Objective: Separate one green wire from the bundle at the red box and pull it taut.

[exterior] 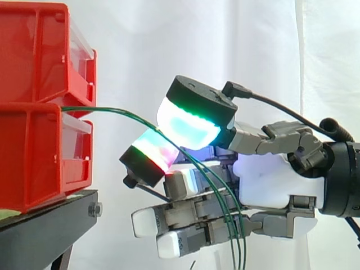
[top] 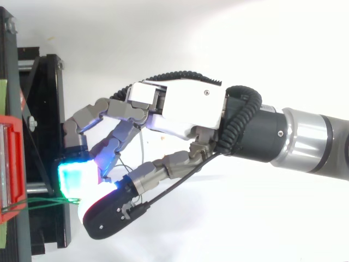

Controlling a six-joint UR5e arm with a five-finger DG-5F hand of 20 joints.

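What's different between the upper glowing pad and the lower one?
The upper pad glows cyan-white, green-edged; the lower pad glows pink and green. The upper pad's black back faces up, the lower pad's faces down. Both belong to the hand and pinch the green wires between them.

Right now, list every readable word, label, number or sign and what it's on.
None readable: no print shows on the red bins, the black stand, the hand or the green wires it pinches.
The pale green strip on the stand is too cut off to tell.
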